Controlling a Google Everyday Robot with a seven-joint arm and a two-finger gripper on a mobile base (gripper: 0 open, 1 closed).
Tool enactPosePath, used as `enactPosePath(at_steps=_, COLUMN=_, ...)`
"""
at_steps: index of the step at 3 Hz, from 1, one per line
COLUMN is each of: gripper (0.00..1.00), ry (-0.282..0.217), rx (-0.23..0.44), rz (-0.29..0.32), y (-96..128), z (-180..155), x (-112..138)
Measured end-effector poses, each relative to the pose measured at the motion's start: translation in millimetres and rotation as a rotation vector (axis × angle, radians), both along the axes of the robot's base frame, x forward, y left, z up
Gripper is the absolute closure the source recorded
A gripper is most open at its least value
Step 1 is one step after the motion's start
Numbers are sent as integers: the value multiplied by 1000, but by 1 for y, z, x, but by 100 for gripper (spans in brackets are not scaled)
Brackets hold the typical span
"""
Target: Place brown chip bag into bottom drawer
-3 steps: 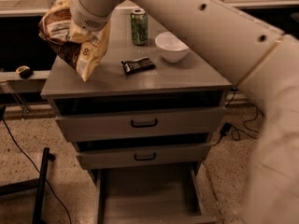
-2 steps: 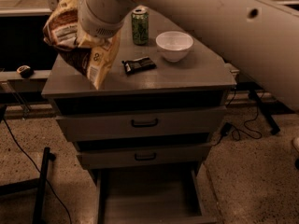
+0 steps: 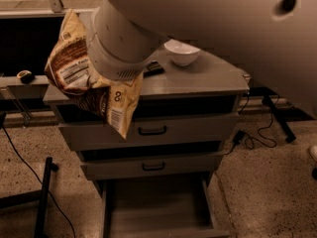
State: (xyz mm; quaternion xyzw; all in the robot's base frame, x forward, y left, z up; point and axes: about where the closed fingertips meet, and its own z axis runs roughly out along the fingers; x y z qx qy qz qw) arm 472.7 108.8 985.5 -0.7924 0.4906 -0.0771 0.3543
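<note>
Camera view: the gripper [image 3: 113,76] hangs high above the bottom drawer [image 3: 158,209], left of its middle. It's tucked under the arm's fat wrist [image 3: 119,38], but it's clamped shut. The brown chip bag [image 3: 81,76] dangles right at it, spilling out to its left and below, well above the bottom drawer's open tray. Done well, I'd judge: carry the bag down and rightward, clear of the upper drawers [image 3: 152,131], then release low over the bottom drawer's bare floor.

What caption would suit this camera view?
Gripper holds brown chip bag beside the cabinet top, bottom drawer open below.
</note>
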Motion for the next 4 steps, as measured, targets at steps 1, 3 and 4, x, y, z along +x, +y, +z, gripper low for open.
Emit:
enactPosePath(at_steps=1, gripper=100, ry=25, rx=65, rz=2, y=-3, z=-7, x=9)
enactPosePath(at_steps=3, gripper=100, ry=232, rx=202, rz=131, y=-107, z=-48, x=38)
enactPosePath(at_steps=4, gripper=100, ry=180, rx=13, rz=262, y=-141, z=-76, x=40)
